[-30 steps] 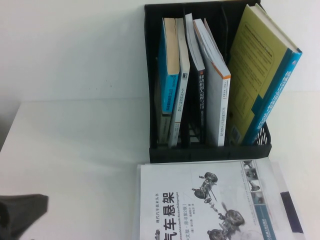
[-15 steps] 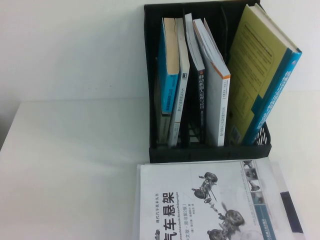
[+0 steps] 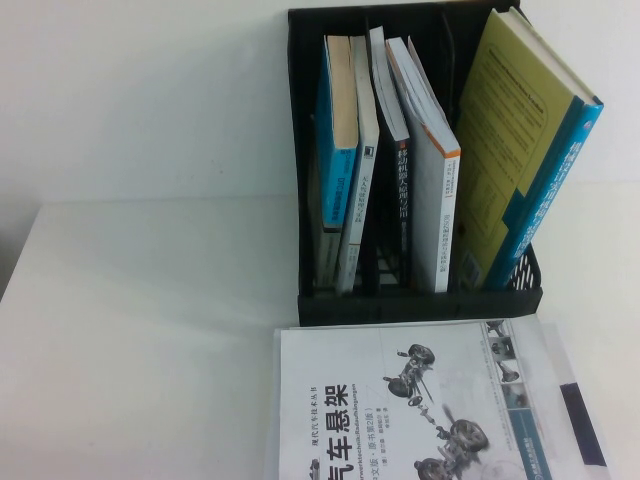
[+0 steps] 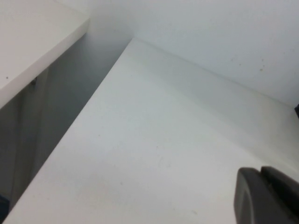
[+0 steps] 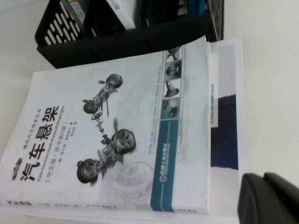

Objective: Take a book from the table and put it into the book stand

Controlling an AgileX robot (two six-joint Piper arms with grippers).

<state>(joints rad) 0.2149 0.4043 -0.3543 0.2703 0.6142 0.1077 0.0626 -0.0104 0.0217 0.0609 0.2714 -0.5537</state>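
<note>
White table (image 3: pixel 150 330). Black book stand (image 3: pixel 420 305) far right, holding upright books. White book (image 3: pixel 400 410) titled "汽车悬架" lies flat just near of stand. Left gripper (image 4: pixel 268 196) over bare table, right gripper (image 5: pixel 271 198) beside book; both are closed.

Bare white wall (image 3: pixel 150 100) behind.

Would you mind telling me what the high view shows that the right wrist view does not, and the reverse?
Only the high view shows the upright books, such as the yellow-green book, in full, plus the bare table to the left; neither gripper appears there. Only the right wrist view shows the right gripper, low beside the car book. Both show the white car book lying flat before the black book stand. The left gripper appears only in the left wrist view.
</note>
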